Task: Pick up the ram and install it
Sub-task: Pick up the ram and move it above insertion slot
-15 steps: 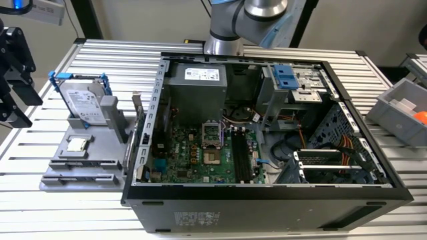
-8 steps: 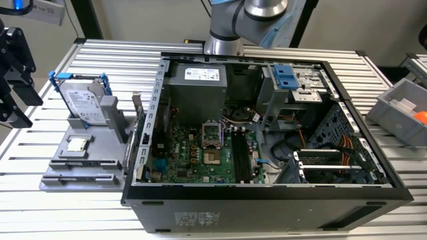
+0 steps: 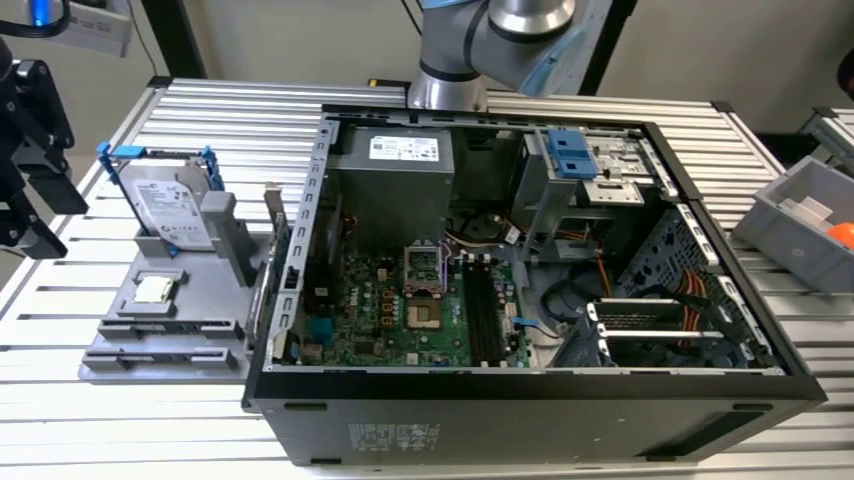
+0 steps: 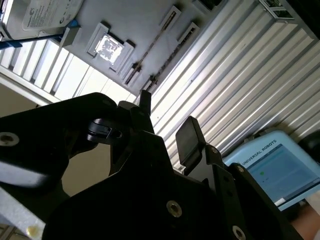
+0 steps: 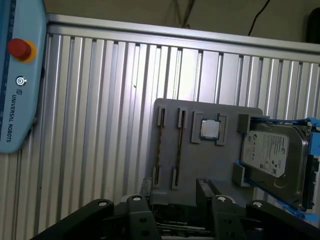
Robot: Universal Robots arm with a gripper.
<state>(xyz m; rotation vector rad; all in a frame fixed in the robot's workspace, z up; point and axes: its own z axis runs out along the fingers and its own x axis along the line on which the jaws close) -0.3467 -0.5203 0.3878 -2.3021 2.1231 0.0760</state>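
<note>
First wrist view shows us the ram [image 5: 178,145] standing on edge in the holder [image 5: 210,165] beside the processor [image 5: 210,129], its long axis running straight out from the gripper [image 5: 174,186], which hangs open and empty high up and off to the side of the holder.

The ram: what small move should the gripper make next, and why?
Probably ease closer to the ram in the grey holder. The gripper hangs open and empty, apart from it, and both sticks lie untouched in their slots.
</note>
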